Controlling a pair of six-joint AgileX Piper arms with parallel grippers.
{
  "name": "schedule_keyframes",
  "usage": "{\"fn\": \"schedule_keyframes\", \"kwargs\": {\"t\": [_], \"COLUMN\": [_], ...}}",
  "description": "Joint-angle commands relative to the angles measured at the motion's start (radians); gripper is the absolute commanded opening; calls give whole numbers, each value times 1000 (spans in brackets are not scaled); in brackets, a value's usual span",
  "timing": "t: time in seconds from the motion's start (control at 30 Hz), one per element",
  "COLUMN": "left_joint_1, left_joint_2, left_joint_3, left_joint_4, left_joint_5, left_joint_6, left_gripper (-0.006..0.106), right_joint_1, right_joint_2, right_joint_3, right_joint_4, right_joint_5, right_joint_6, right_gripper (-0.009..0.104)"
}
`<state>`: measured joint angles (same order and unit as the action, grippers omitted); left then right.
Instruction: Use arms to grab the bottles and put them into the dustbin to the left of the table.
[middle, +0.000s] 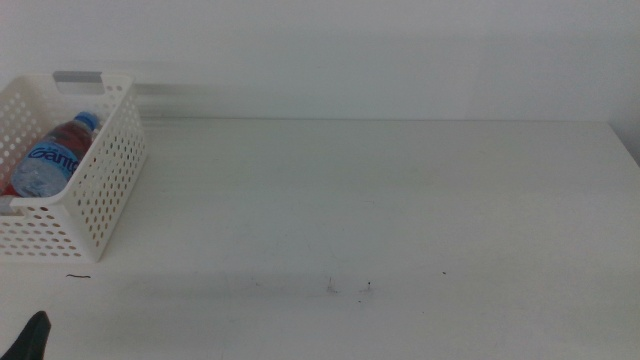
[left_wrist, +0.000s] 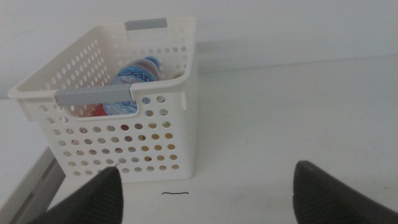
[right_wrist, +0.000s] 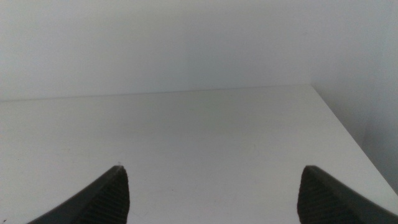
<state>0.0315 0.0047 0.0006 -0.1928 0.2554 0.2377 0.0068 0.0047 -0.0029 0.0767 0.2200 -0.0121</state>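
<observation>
The white perforated dustbin (middle: 95, 190) stands at the table's far left edge. Inside it lies the clear blue-capped water bottle (middle: 52, 155), with a bit of the red can (middle: 6, 186) beside it. The left wrist view shows the dustbin (left_wrist: 124, 140) close ahead, with the water bottle (left_wrist: 134, 78) and a patch of red (left_wrist: 96, 111) inside. The yellow tea bottle is hidden. My left gripper (left_wrist: 208, 196) is open and empty, just in front of the dustbin; its tip shows at the bottom left of the middle view (middle: 30, 338). My right gripper (right_wrist: 214, 196) is open and empty over bare table.
The white table (middle: 380, 210) has a few small dark specks near its front middle. A short dark mark (left_wrist: 176, 193) lies on the table in front of the dustbin. The table's right edge (right_wrist: 348, 134) meets a plain white wall.
</observation>
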Motion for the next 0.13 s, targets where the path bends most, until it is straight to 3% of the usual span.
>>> {"fn": "schedule_keyframes", "kwargs": {"t": [0.0,0.1], "left_joint_1": [6,6], "left_joint_2": [-5,-5], "left_joint_3": [-1,-1], "left_joint_4": [-7,-7], "left_joint_5": [-6,-6], "left_joint_6": [-1,-1], "left_gripper": [94,94], "right_joint_1": [-8,-8], "right_joint_2": [-5,-5], "right_joint_3": [3,3], "right_joint_4": [-7,-7], "right_joint_5": [-10,-10], "right_joint_6": [-6,-6], "right_gripper": [85,85]}}
